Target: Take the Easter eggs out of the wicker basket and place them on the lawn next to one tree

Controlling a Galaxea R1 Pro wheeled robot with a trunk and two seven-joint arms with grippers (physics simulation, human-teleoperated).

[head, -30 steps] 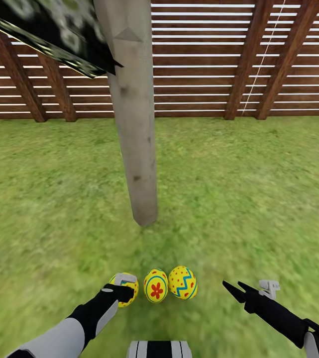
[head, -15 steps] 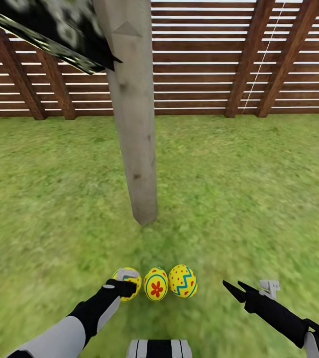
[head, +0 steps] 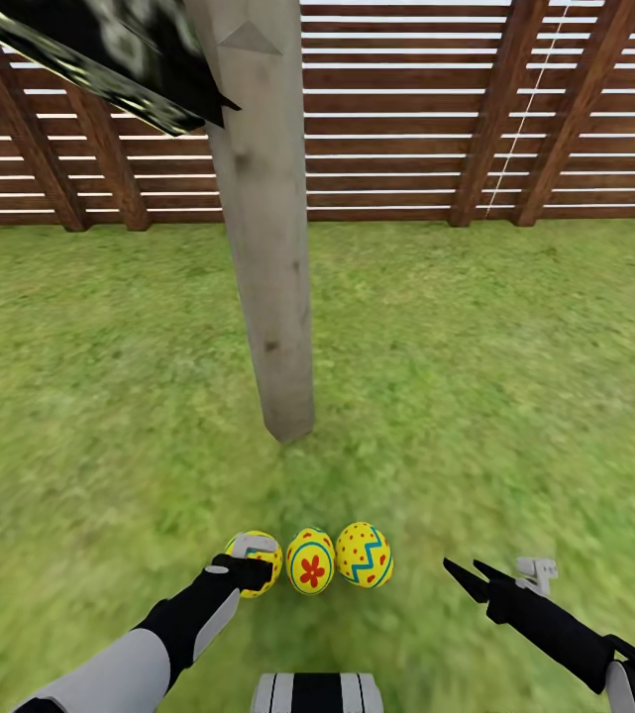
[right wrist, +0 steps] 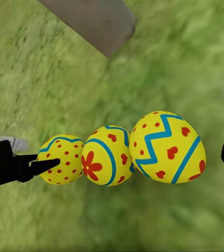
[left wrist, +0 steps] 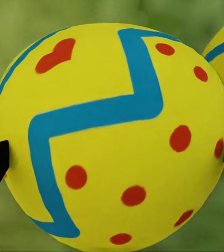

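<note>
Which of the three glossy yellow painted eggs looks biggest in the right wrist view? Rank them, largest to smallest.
1. yellow egg with blue zigzag and red hearts
2. yellow egg with a red flower
3. yellow egg with small red dots
Nearness to the camera may cause this; true sizes are unsure.

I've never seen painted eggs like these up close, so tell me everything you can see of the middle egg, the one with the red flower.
The flower egg is small, glossy and yellow, with a red flower inside a blue oval ring and small red hearts nearer one end. It lies on the lawn in a tight row between the other two eggs, seemingly touching both, a little in front of the tree trunk. No gripper holds it; the left gripper is at the neighbouring egg.
</note>
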